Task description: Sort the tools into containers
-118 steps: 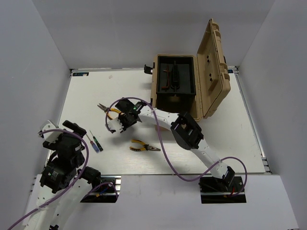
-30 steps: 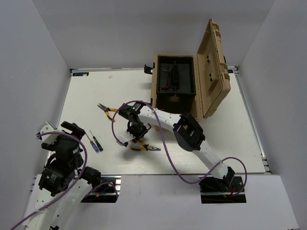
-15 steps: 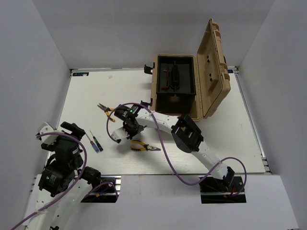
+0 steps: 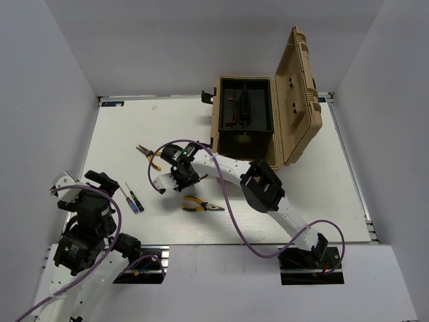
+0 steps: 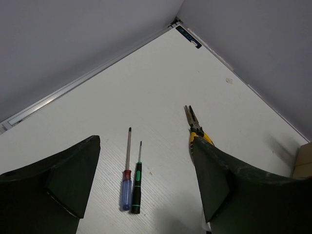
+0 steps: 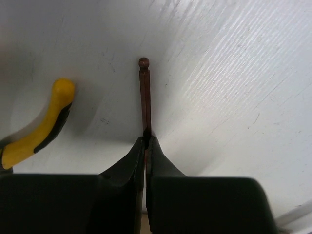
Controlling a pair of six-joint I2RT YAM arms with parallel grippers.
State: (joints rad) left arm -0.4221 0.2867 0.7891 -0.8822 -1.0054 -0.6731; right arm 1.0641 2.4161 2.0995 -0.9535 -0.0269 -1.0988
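Note:
A thin brown hex key (image 6: 144, 95) with a ball end sticks out from my right gripper (image 6: 146, 140), which is shut on it just above the white table. In the top view that gripper (image 4: 173, 177) sits between two yellow-handled pliers, one (image 4: 149, 155) to its upper left and one (image 4: 201, 206) to its lower right. A yellow pliers handle (image 6: 43, 127) shows left of the jaws. The tan toolbox (image 4: 216, 127) stands open at the back. My left gripper (image 5: 145, 144) is open above a blue screwdriver (image 5: 126, 179) and a green one (image 5: 137, 188).
The toolbox lid (image 4: 299, 100) stands upright on the right side, and dark tools (image 4: 232, 111) lie in its black inner tray. White walls close in the table on the left, back and right. Purple cable (image 4: 228, 208) loops over the table near the right arm.
My right gripper has closed on the hex key and moved up and left, away from the lower pliers. The left arm has stayed still.

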